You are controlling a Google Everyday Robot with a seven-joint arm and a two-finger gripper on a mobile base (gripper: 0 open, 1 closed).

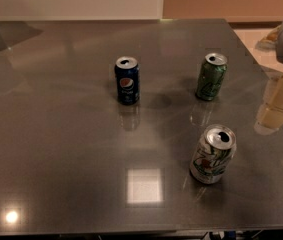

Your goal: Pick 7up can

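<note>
The 7up can (212,154) stands upright on the dark grey table (71,149), right of the middle and towards the front. It is silver-white with green swirls and its top is open. My gripper (279,104) hangs at the right edge of the view, above the table. It is to the right of the 7up can and a little farther back, apart from it and holding nothing that I can see.
A blue Pepsi can (127,80) stands near the table's middle. A dark-green can (211,77) stands behind the 7up can. The table's right edge runs just behind the gripper, with pale floor (253,36) beyond it.
</note>
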